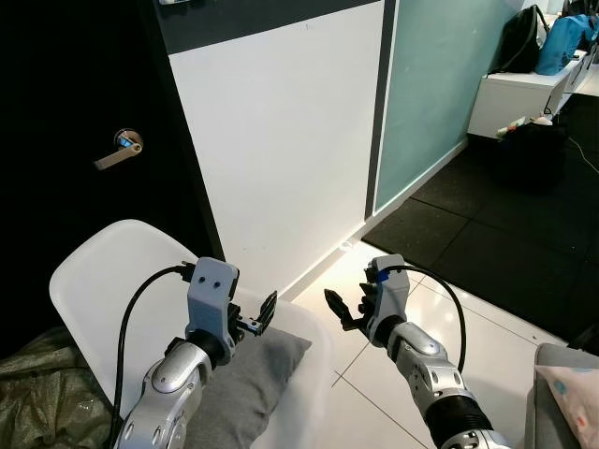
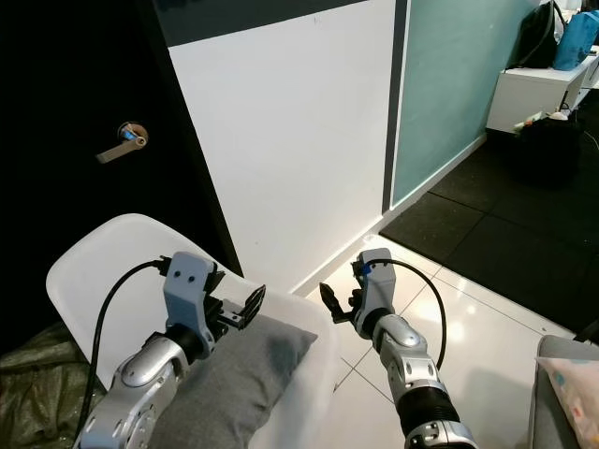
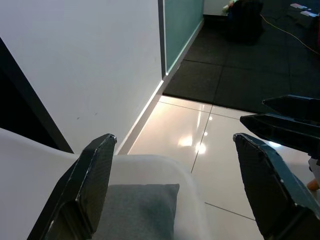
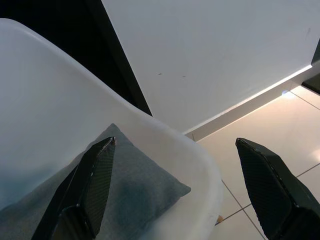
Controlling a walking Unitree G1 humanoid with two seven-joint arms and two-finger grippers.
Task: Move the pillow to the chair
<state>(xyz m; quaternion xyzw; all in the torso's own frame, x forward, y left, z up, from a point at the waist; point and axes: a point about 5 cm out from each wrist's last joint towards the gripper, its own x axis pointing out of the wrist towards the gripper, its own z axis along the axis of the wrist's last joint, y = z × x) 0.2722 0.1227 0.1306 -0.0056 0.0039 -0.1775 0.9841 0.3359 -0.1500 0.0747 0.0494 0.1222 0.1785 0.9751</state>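
Already the pillow (image 1: 248,379) is lying in the chair (image 1: 112,267), grey and slumped into the white seat with one corner pointing toward the front rim, so the move itself is looking finished to me. It is resting on the seat by its own weight, with nothing gripping it.

Just above it, the left hand (image 1: 259,318) is hovering with its two black fingers spread and nothing between them; it is hanging over the pillow's upper edge, apart from the cloth, which reads as a release rather than a grasp. The right hand (image 1: 344,309) is sitting beside the chair's front rim, out over the pale floor tiles (image 1: 487,309), fingers likewise parted and empty. Both are pointing inward at each other across the pillow's corner, likely because the two were carrying it together.

Beyond the chair, a white wall (image 1: 281,140) is running back beside a black door with a lever handle (image 1: 119,152). Farther off, dark matting (image 1: 496,224) is covering the floor, and bags (image 1: 543,42) are standing on a white surface (image 1: 515,94).
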